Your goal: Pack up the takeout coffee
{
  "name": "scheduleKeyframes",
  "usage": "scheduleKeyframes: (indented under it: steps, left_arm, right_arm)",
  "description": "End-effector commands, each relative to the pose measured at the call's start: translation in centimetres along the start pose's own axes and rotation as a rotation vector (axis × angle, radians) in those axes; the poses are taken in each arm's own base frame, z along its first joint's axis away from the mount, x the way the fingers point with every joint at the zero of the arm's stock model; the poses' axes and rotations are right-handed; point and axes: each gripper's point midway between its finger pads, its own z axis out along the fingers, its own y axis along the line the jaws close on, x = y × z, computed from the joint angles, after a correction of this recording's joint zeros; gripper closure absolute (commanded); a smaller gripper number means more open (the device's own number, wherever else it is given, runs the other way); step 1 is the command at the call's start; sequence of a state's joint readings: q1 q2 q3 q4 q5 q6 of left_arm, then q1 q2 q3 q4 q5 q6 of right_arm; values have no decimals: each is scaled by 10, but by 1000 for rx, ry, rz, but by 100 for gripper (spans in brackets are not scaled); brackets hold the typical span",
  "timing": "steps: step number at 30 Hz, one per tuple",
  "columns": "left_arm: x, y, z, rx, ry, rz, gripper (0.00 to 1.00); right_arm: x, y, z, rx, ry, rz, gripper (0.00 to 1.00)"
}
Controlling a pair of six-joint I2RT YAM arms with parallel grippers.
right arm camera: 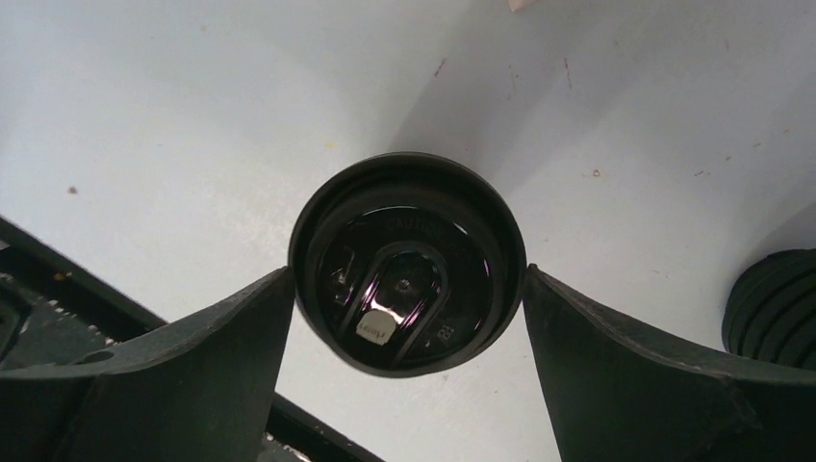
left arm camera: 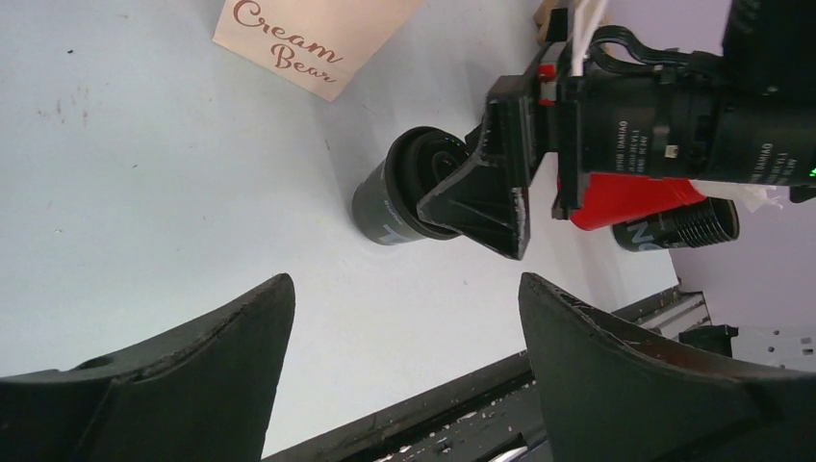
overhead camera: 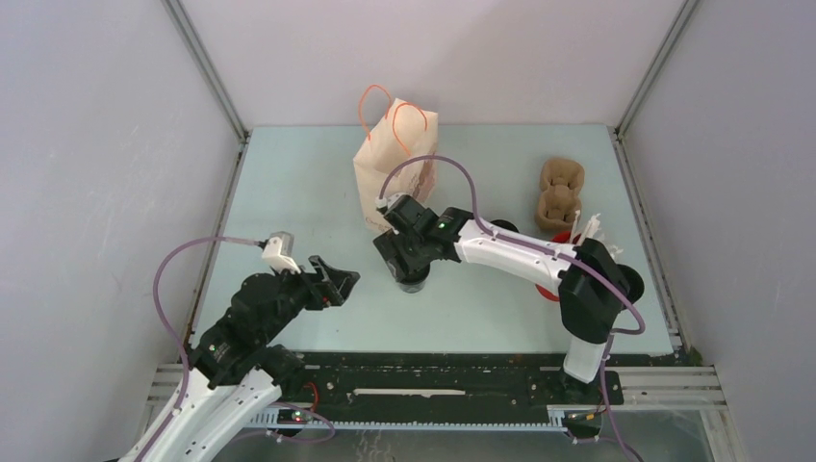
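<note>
The takeout coffee [overhead camera: 415, 284] is a small black cup with a black lid, standing upright mid-table. In the right wrist view I look straight down on the coffee's lid [right arm camera: 407, 279]. My right gripper [overhead camera: 412, 258] hangs right over it, open wide, its two fingertips level with the lid's rim on either side [right arm camera: 408, 272]; whether they touch the rim I cannot tell. The left wrist view shows the coffee [left arm camera: 390, 207] side-on, with a right finger [left arm camera: 486, 197] in front of its lid. My left gripper [overhead camera: 339, 282] is open and empty [left arm camera: 404, 289], to the cup's left.
A paper bag [overhead camera: 395, 164] with orange handles, printed "Cream Bear" [left arm camera: 308, 38], stands behind the cup. At the right are a brown pulp carrier [overhead camera: 560, 192], a red cup [left arm camera: 625, 197] of white sticks and a black ribbed object [right arm camera: 775, 308]. A black rail [overhead camera: 433, 371] runs along the near edge.
</note>
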State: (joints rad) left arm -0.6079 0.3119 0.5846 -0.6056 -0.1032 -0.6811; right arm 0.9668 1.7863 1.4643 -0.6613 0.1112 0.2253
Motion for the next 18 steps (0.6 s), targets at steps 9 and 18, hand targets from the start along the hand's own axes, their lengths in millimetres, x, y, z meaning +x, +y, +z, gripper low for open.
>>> scheduleKeyframes:
  steps: [9,18]
  left_arm:
    - [-6,2,-4,-13,-19,7,9]
    - [-5,-2,-1,1,-8,24,9]
  right_arm:
    - [-3,-6,2,110,-1,-34,22]
    - [-29,-36,-28,128,-120,57,40]
